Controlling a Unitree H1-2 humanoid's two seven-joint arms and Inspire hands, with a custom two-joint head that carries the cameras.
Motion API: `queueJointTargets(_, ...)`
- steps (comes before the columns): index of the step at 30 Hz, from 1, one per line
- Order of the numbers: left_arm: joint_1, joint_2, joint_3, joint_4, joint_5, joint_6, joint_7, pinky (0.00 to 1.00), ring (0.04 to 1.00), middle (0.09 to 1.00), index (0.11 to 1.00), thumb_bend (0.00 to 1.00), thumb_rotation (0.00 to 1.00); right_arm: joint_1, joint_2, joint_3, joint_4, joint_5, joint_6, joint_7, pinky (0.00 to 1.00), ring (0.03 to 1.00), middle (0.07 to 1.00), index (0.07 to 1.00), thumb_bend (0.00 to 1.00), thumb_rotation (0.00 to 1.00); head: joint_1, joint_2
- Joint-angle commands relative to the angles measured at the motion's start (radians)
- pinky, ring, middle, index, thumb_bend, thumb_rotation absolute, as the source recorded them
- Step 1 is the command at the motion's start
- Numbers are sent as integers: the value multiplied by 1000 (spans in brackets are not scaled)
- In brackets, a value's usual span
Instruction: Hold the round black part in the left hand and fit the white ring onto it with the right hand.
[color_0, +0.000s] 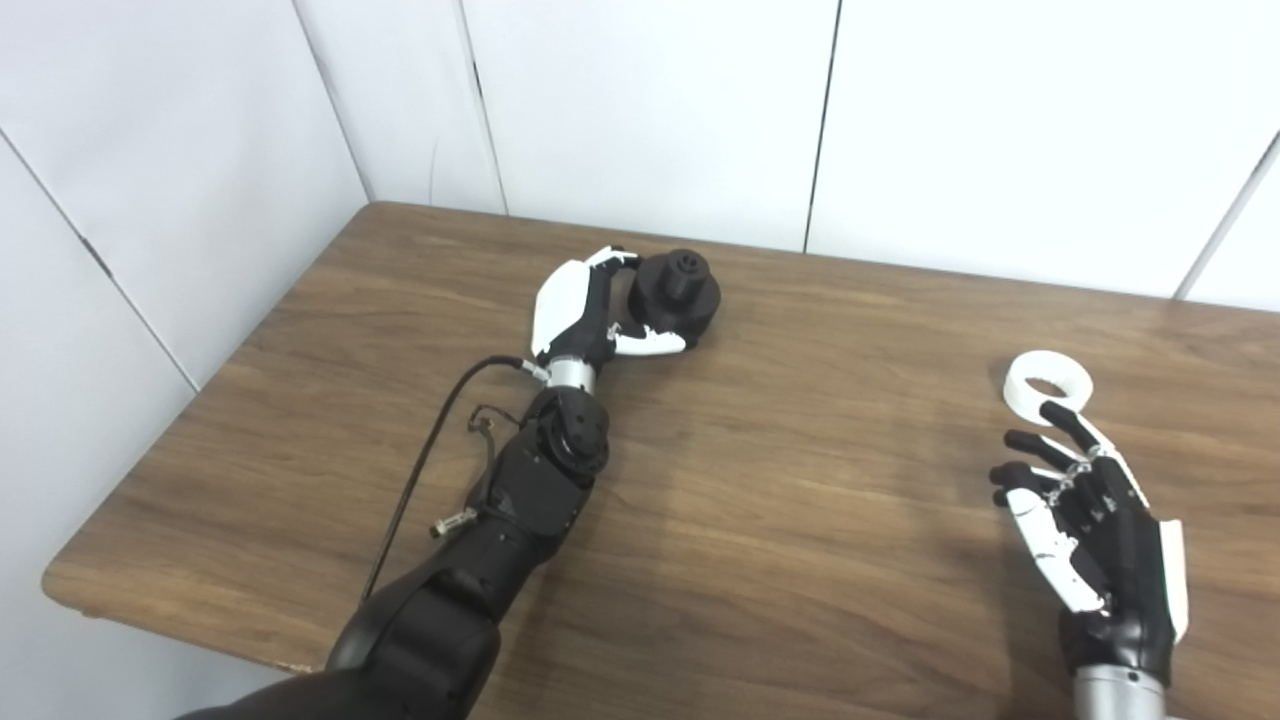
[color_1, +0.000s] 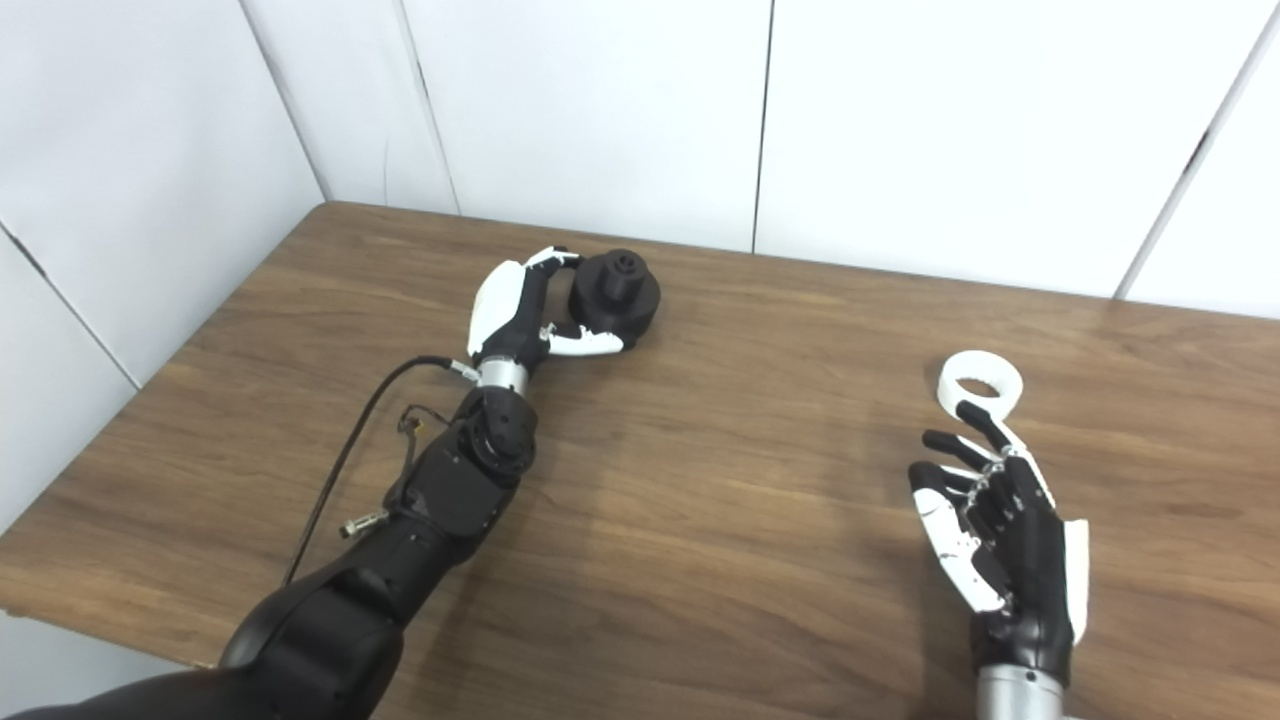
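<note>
The round black part (color_0: 680, 290) stands on the wooden table (color_0: 800, 480) near the back wall; it has a wide base and a narrower top with holes. My left hand (color_0: 585, 315) is wrapped around its left side, fingers (color_0: 610, 258) curled behind it and thumb (color_0: 650, 343) across its front base. The part still rests on the table. The white ring (color_0: 1047, 385) lies flat at the right. My right hand (color_0: 1085, 520) is open, fingers spread, just in front of the ring, with one fingertip almost at its near rim. Both also show in the right eye view: the black part (color_1: 615, 290) and the ring (color_1: 981, 381).
White wall panels (color_0: 650, 110) close off the table at the back and left. The left arm's black cable (color_0: 430, 440) loops over the table beside the forearm. The table's front edge (color_0: 200, 640) runs near the left elbow.
</note>
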Motion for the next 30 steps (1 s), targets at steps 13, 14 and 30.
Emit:
queueJointTargets(13,-3,29,-67,-16,59,118,-58,932,934,892,602,848,197,13,0,-1,-28,1,-17,2,507,566,681,794,505,400,2,5)
queueJointTargets(14,-3,32,-74,-19,64,130,-64,937,938,894,602,853,198,13,0,0,-28,0,-17,2,508,567,681,794,506,404,2,6)
queueJointTargets(30,59,73,-181,-161,103,226,-188,959,961,903,599,876,218,14,12,5,-20,-16,-24,-12,498,565,678,790,505,396,-14,10)
